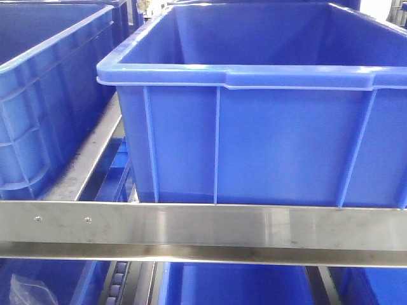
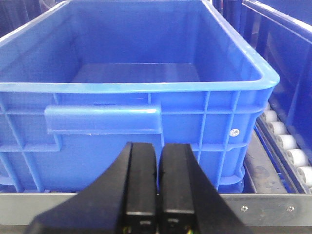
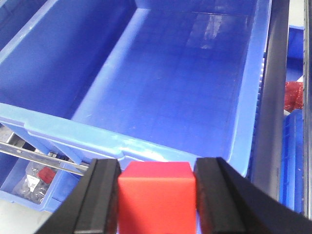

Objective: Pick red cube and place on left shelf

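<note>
In the right wrist view the red cube [image 3: 156, 197] sits clamped between the two black fingers of my right gripper [image 3: 157, 168], held just before the near rim of a deep-blue crate [image 3: 146, 146] whose bare floor shows beyond it. The left shelf shows in the front view as a steel rail [image 1: 203, 225] carrying large blue crates [image 1: 267, 140]. My left gripper [image 2: 158, 148] is shut with nothing between its fingers, level with the front wall of another blue crate [image 2: 126, 117] on the shelf.
White rollers [image 2: 287, 141] run along the track right of the left crate. A lower blue bin [image 3: 29, 180] holds small parts, one of them red. A red object [image 3: 294, 95] lies beyond a dark upright post [image 3: 270, 97] on the right.
</note>
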Available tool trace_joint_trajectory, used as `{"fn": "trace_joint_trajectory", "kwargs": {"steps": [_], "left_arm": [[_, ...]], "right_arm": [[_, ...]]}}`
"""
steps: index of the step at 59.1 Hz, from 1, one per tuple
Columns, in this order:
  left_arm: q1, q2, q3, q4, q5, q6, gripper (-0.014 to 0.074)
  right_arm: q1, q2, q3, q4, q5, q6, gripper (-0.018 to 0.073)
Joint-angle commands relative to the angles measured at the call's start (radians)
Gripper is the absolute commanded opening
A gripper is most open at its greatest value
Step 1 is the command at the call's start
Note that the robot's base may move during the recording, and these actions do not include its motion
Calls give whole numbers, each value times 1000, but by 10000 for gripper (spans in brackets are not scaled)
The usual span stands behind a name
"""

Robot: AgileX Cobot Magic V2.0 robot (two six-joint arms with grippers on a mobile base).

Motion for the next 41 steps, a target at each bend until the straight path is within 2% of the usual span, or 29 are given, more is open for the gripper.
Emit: {"fn": "trace_joint_trajectory", "kwargs": {"steps": [1, 13, 29, 32, 35, 41], "left_arm": [[-6, -16, 23, -3, -88, -1, 102], [-6, -16, 23, -3, -88, -1, 102], [-6, -16, 23, -3, -88, -1, 102], [-6, -16, 23, -3, -88, -1, 102], [-6, -16, 23, -3, -88, -1, 102], [-6, -16, 23, -3, -88, -1, 102]], "right_arm": [[-1, 11, -25, 4, -86, -9, 54], [0, 134, -57, 4, -178, -9, 54], [26, 465, -271, 4, -321, -9, 70], [35, 525, -318, 4, -331, -9, 121], [45, 584, -365, 4, -332, -9, 218], [63, 693, -456, 4, -331, -9, 500]]}}
